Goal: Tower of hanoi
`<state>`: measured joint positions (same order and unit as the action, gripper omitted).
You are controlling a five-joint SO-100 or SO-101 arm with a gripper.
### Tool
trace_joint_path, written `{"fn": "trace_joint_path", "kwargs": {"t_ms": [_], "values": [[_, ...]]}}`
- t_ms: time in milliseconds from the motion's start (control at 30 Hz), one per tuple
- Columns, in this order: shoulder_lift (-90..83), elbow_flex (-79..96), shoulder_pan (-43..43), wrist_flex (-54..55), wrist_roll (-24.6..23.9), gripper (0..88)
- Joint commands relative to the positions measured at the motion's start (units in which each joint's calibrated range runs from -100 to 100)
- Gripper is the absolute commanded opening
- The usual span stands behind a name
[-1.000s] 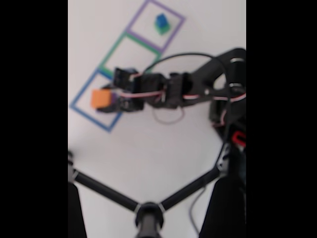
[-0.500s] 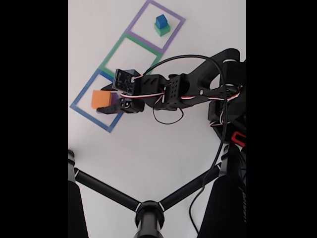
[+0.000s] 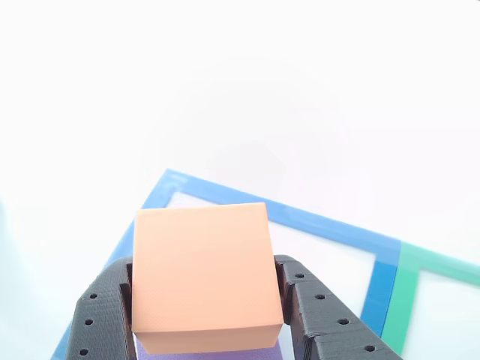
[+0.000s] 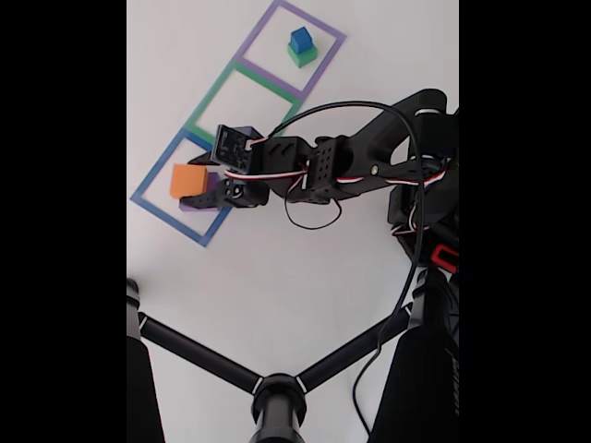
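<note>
Roughly midway by the look of it. Blue cube [image 4: 300, 38] sitting on green block [image 4: 302, 55] up in the purple outline [image 4: 325, 63], so the two small ones already parked. Gripper [image 3: 206, 300] clamped on the orange block [image 3: 201, 276], right over the purple block [image 3: 206, 352] inside the blue outline [image 3: 315, 219]. Green outline [image 4: 208, 106] between them. Still left: orange, then restacking green and blue on it. Cable loop [image 4: 309, 218] dangling off the arm, tripod legs [image 4: 199, 355] nearby, nothing really blocking.
</note>
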<state>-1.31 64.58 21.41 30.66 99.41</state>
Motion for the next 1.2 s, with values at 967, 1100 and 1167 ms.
{"fn": "trace_joint_path", "kwargs": {"t_ms": [967, 1100, 1167], "values": [[2.40, 1.88, 0.07, 7.16, 0.59, 24.3], [0.62, 1.24, 0.07, 6.83, 0.59, 24.5], [-1.48, 0.51, -0.22, 4.97, 0.59, 24.3]]}}
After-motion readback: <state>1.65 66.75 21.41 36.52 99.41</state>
